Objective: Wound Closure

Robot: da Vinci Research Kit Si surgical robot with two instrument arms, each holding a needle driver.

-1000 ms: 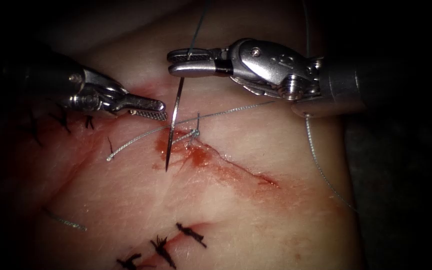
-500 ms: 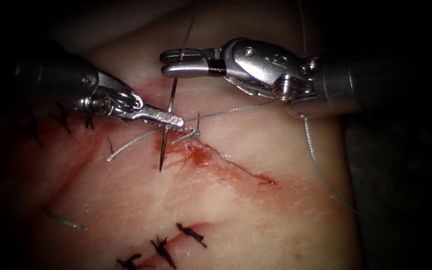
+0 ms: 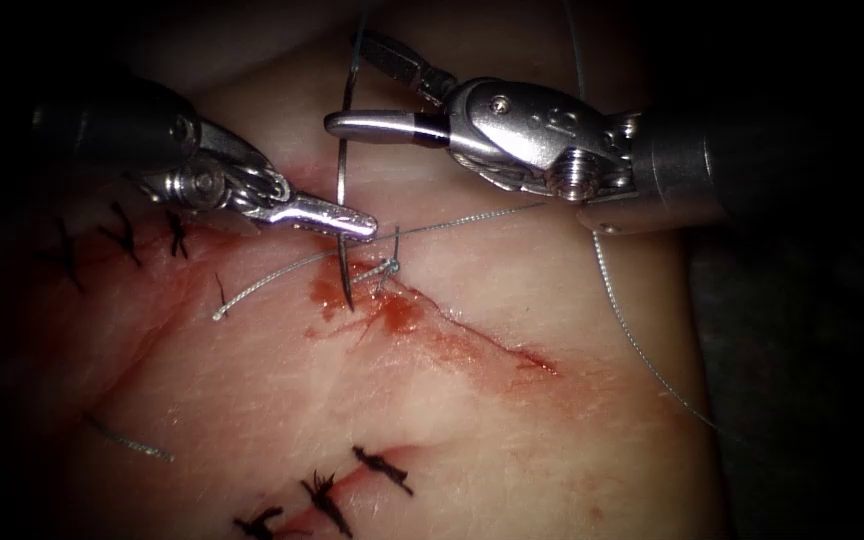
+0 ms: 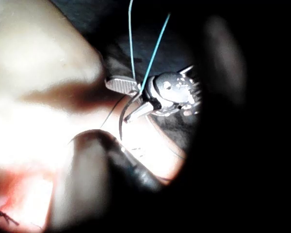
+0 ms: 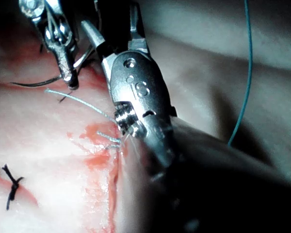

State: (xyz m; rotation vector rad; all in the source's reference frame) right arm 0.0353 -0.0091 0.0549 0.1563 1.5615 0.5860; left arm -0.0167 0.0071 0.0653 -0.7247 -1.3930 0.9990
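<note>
Over upper end of cut (image 3: 472, 340), we are seeing needle (image 3: 340, 200) hanging free of tissue (image 3: 512, 440), tip just above red fluid (image 3: 392, 312). Left tool (image 3: 337, 215) is pinching needle at mid-curve, jaws pressed together. Right tool (image 3: 372, 90) is standing spread beside needle's upper end, holding nothing; it was gripping there a second ago, so we are logging a handover. One knot (image 3: 388, 266) is sitting at cut's upper end; rest of cut is gaping, unstitched. Thread (image 3: 642, 350) is trailing off right. Dark stitches (image 3: 327, 495) are closing another cut nearby.
</note>
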